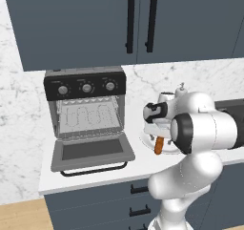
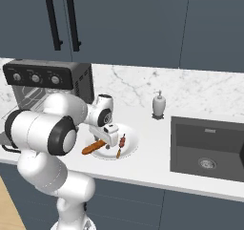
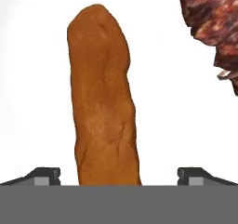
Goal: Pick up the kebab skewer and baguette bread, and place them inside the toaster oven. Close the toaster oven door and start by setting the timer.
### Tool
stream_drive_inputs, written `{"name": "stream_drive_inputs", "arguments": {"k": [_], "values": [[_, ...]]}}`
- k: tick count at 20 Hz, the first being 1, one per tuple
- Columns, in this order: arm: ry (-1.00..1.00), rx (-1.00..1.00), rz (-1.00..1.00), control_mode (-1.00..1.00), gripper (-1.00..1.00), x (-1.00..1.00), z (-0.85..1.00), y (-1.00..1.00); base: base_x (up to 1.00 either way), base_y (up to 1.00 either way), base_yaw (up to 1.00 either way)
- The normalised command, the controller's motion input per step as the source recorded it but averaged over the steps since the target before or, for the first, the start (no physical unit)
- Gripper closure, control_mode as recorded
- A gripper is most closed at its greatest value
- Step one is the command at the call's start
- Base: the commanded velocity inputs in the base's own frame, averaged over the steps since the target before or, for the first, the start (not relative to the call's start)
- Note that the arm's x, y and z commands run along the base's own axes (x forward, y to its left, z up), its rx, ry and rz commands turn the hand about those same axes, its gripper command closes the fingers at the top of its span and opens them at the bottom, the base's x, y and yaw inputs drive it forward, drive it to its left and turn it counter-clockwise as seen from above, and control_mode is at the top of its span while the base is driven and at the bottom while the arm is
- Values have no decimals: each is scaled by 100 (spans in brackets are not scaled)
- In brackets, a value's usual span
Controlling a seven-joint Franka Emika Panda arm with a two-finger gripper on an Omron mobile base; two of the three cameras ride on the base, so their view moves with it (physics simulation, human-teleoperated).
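The baguette bread (image 3: 104, 97), an orange-brown loaf, lies on a white plate (image 2: 131, 150) to the right of the toaster oven (image 1: 86, 109). My gripper (image 3: 120, 175) hangs low over it, open, with one fingertip (image 3: 44, 175) on each side of the loaf's near end and not touching it. In the base views the gripper (image 2: 113, 142) points down at the plate, and the baguette (image 1: 158, 146) sticks out beneath it. The kebab skewer (image 2: 120, 145), dark red-brown chunks on a stick, lies beside the bread on the same plate. The toaster oven door (image 1: 93, 151) is dropped open, with the wire rack showing.
A soap dispenser (image 2: 159, 105) stands at the back of the counter, and a dark sink (image 2: 209, 148) lies to the right. Dark wall cabinets with black handles (image 1: 140, 21) hang above. Three silver knobs (image 1: 86, 87) sit on the oven's top panel.
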Motion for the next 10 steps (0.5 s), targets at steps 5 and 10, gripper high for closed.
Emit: {"name": "stream_drive_inputs", "arguments": {"k": [5, 10], "values": [[0, 2, 0, -100, 100, 0, -4, 0, 0, 0, 0], [0, 2, -1, -100, 100, 0, 0, 0, 0, 0, 0]]}}
